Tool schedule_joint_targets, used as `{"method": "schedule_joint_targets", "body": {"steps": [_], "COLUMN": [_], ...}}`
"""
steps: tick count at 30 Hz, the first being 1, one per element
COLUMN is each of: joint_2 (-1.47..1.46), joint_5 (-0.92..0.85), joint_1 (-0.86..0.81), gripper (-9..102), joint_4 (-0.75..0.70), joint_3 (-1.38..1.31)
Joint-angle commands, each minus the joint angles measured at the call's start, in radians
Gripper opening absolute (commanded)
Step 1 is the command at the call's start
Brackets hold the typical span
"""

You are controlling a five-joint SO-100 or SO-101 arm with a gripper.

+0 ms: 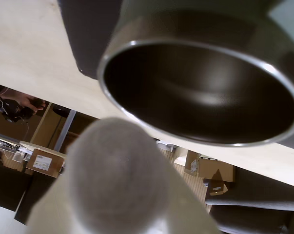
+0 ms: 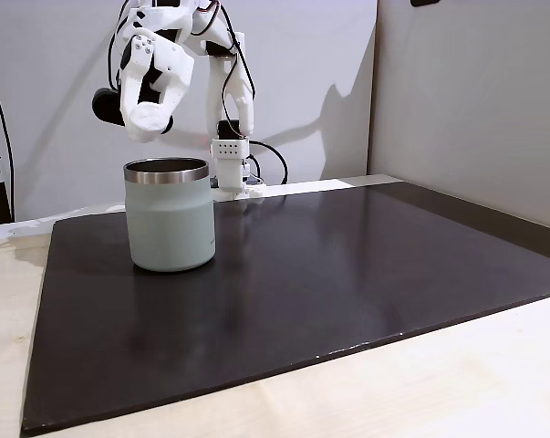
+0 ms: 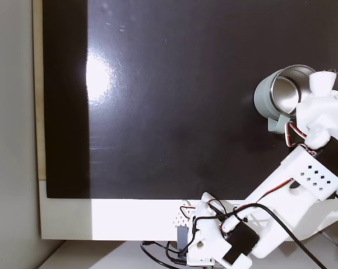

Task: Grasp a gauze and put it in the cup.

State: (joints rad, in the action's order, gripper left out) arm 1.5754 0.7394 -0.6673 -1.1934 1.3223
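In the wrist view the gauze [image 1: 118, 178] fills the lower middle of the frame as a blurred, pale fuzzy roll, very close to the lens. Just beyond it gapes the cup [image 1: 200, 83], its shiny steel rim tilted toward the camera and its dark inside showing bare. The pale table [image 1: 25, 44] lies around the cup. The fingers themselves are too blurred here to make out.

In a fixed view from the side, the mint-green cup [image 2: 171, 219] stands upright on the black mat [image 2: 347, 274], toward the mat's left side. The white arm [image 2: 179, 46] reaches down from above, and the gripper [image 2: 145, 121] hangs above the cup's rim, over its left edge, not touching it. The rounded white tip at its lower end looks like the gauze [image 2: 147, 119], clamped between the jaws, though white on white blurs the boundary.

In a fixed view from above, the cup [image 3: 281, 92] sits at the right edge of the mat [image 3: 157, 101], its steel interior visible. The gauze [image 3: 320, 83] shows as a small white cylinder held at the gripper [image 3: 321, 85], over the cup's right rim. The arm's base [image 3: 208, 241] stands on the white strip below the mat.
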Motion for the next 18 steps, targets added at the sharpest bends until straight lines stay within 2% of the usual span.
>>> {"method": "schedule_joint_targets", "body": {"steps": [1,7,18], "joint_2": [0.028,0.048,0.06], "joint_5": [0.018,0.02,0.023], "joint_1": [0.015,0.031,0.037], "gripper": [18,27,28], "joint_4": [0.003,0.002,-0.008], "joint_3": [-0.014,-0.002,-0.002]}}
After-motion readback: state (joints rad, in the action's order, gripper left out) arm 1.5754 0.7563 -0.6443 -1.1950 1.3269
